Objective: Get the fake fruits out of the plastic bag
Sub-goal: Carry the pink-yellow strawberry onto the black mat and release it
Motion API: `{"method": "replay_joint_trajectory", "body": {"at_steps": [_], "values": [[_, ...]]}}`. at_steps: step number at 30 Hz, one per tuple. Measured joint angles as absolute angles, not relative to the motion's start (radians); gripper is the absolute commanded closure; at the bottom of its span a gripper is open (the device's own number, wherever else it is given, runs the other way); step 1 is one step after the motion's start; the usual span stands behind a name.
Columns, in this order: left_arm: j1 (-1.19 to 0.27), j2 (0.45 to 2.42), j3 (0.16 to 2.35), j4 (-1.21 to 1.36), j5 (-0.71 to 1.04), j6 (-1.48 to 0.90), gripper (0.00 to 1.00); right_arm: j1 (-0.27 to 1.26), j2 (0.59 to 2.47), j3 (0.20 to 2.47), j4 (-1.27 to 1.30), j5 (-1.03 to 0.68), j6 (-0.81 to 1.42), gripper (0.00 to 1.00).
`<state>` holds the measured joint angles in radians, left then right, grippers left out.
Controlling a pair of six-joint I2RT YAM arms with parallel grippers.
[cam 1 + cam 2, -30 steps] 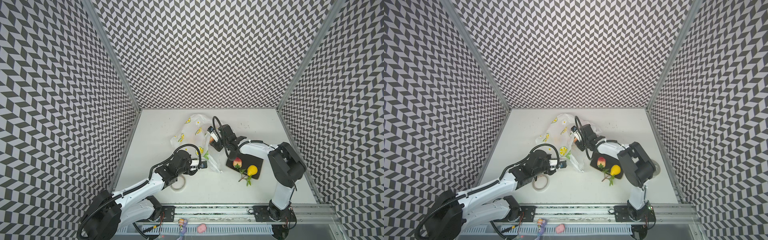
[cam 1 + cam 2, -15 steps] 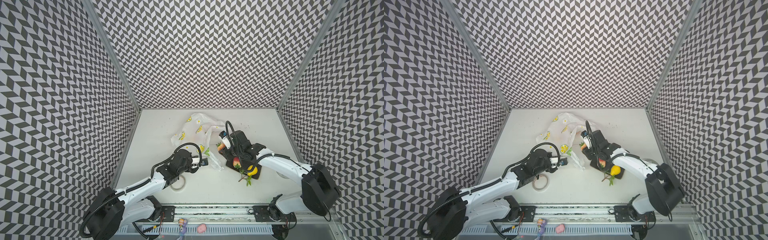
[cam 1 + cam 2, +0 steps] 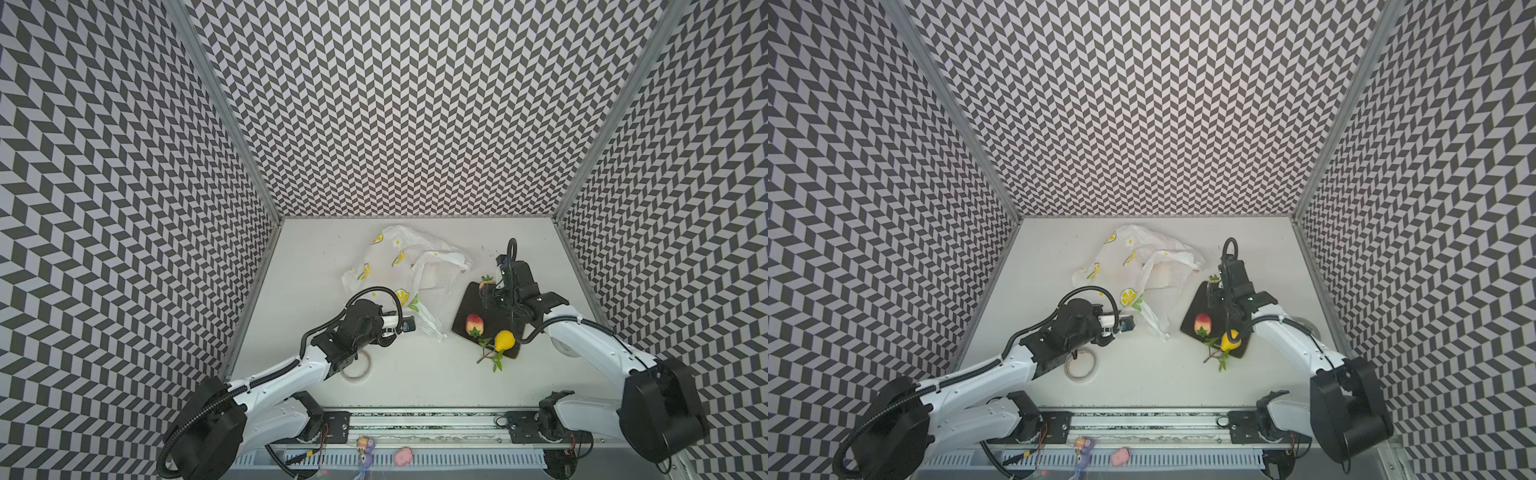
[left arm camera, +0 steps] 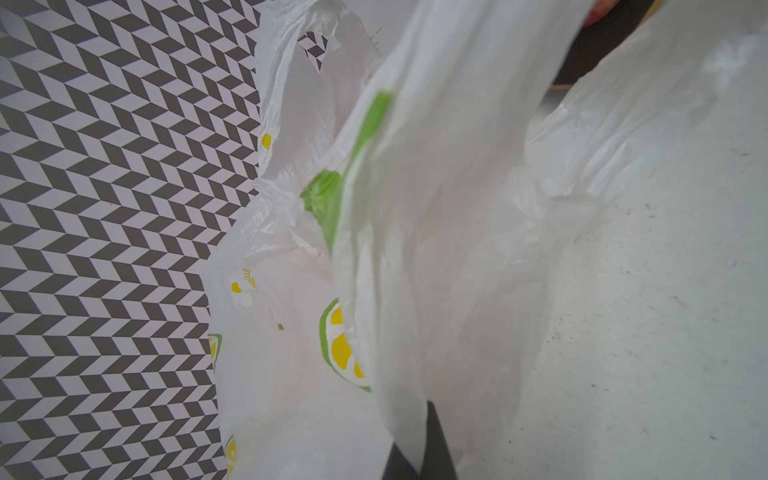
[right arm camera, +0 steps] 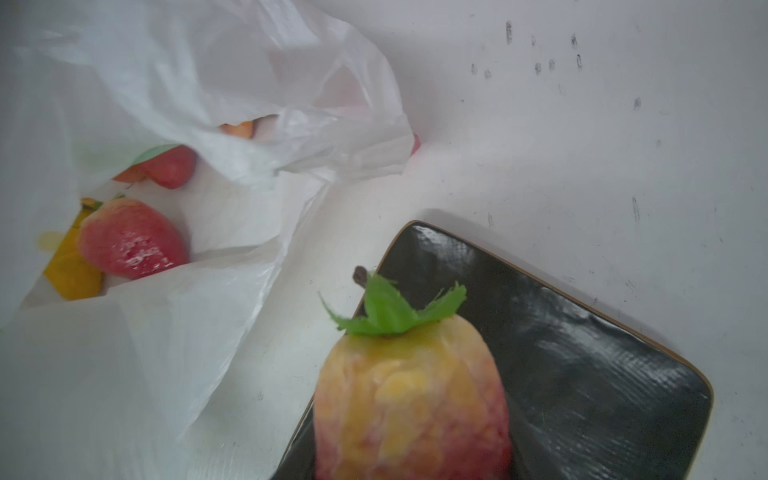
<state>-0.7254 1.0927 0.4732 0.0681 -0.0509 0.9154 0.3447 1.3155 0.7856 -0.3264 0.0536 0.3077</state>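
our left gripper [image 3: 409, 324] is closed tight. in the left wrist view its dark fingers [image 4: 436, 449], at the bottom edge of the frame, pinch a fold of the plastic bag [image 4: 436, 208]. in both top views it sits just left of the bag's lower handle, low over the table [image 3: 415, 395]. a tape roll [image 3: 355, 377] lies partly hidden under the arm behind it.

our right gripper [image 3: 487, 291] is clamped on a pale strawberry [image 5: 411, 399], yellowish with red streaks and a green cap. the fruit fills the lower centre of the right wrist view (the dark fingertips show at the bottom edge, on both sides of it). in a top view it pokes out over the upper corner of the dark tray [image 3: 468, 305]; whether it touches the tray we cannot tell.

lower down on the tray lie a red strawberry [image 3: 474, 323] and a yellow pear [image 3: 504, 340]. the pear's leafy twig hangs off the tray's lower edge onto the table.

the bag lies crumpled at the centre of both top views, just left of the tray, with its mouth turned towards it. through that mouth, at the left of the right wrist view, we see more fruit inside. there is a bagged strawberry [image 5: 133, 237], glossy and red, a second red fruit [image 5: 170, 166] above it, and an orange-yellow piece [image 5: 72, 270] beneath.
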Motion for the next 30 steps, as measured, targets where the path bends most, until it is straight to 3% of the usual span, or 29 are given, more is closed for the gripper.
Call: {"method": "replay_joint_trajectory", "body": {"at_steps": [7,16,23,30], "values": [[-0.725,1.093,0.473,0.067,-0.051,0.916,1.0,0.333,1.509,0.79,-0.187,0.058,0.324,0.62],[-0.725,1.093,0.473,0.067,-0.041,0.915,1.0,0.331,1.623,0.79,-0.065,0.064,0.359,0.57],[-0.725,1.092,0.473,0.066,-0.04,0.915,1.0,0.331,1.636,0.79,-0.035,0.084,0.38,0.31],[-0.725,1.088,0.473,0.066,-0.04,0.915,1.0,0.331,1.58,0.788,-0.053,0.094,0.389,0.23]]}}
